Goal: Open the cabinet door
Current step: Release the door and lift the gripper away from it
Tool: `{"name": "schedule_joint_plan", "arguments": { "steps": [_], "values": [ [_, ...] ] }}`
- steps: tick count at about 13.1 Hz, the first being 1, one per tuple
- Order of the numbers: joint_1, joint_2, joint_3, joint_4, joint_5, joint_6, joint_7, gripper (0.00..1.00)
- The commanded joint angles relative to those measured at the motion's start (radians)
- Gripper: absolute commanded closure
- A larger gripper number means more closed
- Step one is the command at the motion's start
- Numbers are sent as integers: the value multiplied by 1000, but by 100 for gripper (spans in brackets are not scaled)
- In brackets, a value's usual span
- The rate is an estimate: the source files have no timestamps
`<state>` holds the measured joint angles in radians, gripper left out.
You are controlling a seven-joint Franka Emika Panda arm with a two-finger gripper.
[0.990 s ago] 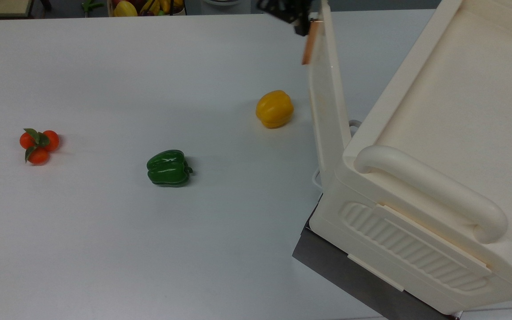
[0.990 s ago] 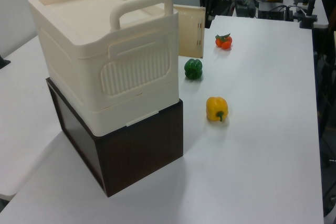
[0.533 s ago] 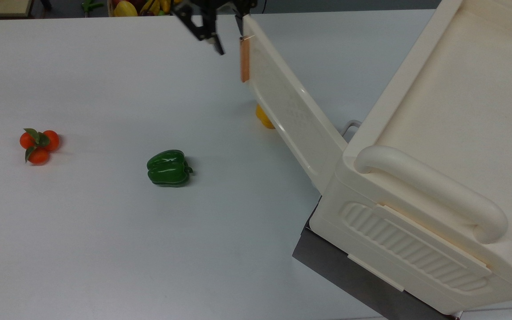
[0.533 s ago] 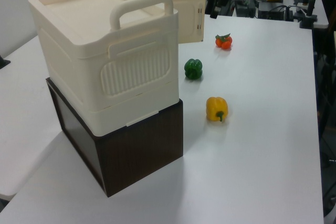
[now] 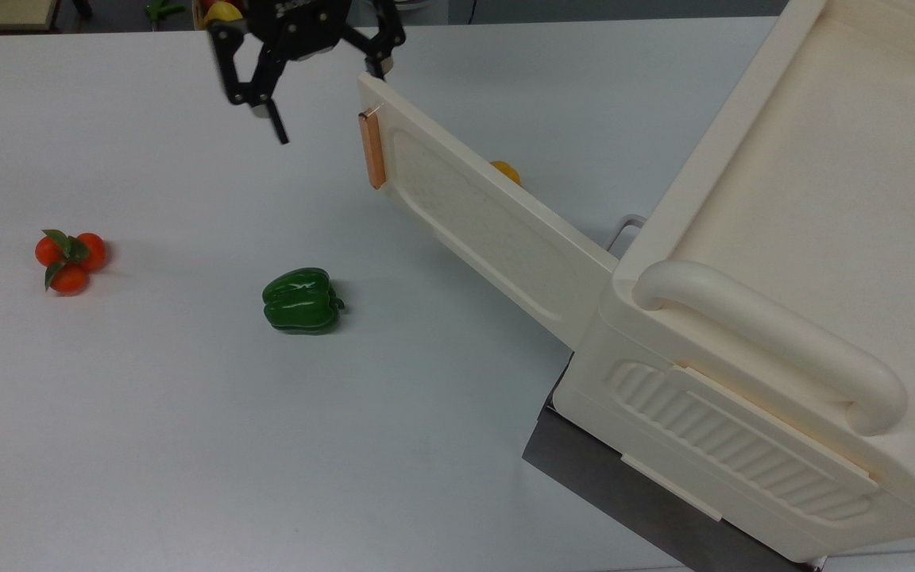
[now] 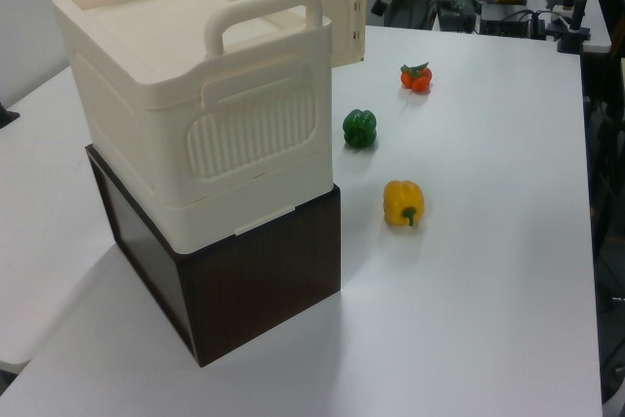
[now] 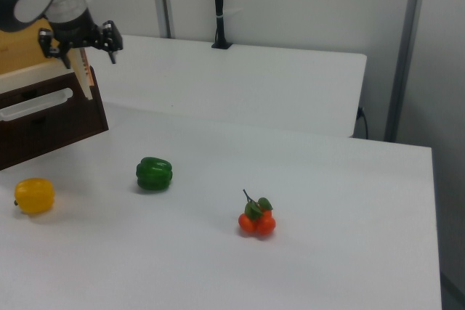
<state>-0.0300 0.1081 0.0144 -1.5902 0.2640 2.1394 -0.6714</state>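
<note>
Cabinet door (image 5: 497, 238) stands swung wide from the cream cabinet (image 5: 783, 318), running in the top view from the hinge near the frame's centre right up toward the upper middle, its recessed inset facing the camera. The copper-orange handle (image 5: 372, 148) sits at its free end. In the left view the door (image 6: 344, 21) juts out behind the cabinet at the upper middle.

The gripper (image 5: 310, 79) hangs at the top of the top view with its fingers spread apart, holding nothing; one finger (image 5: 380, 63) is just beside the door's upper free corner, the other (image 5: 273, 123) is well to the top view's left of the handle. In the right view the gripper (image 7: 78, 43) is at the upper left.

On the white table (image 5: 187, 437) lie a green pepper (image 5: 301, 299), a tomato cluster (image 5: 70, 258) and a yellow pepper (image 6: 403, 202). The cabinet rests on a dark brown box (image 6: 254, 290).
</note>
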Motion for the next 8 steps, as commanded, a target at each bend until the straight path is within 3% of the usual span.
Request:
{"name": "schedule_joint_plan", "arguments": {
  "steps": [1,4,8],
  "values": [
    [-5,5,-16,-14,-3,98,15,0],
    [-14,16,-16,-14,-3,177,15,0],
    [-22,4,-30,-16,-3,169,15,0]
  ]
}}
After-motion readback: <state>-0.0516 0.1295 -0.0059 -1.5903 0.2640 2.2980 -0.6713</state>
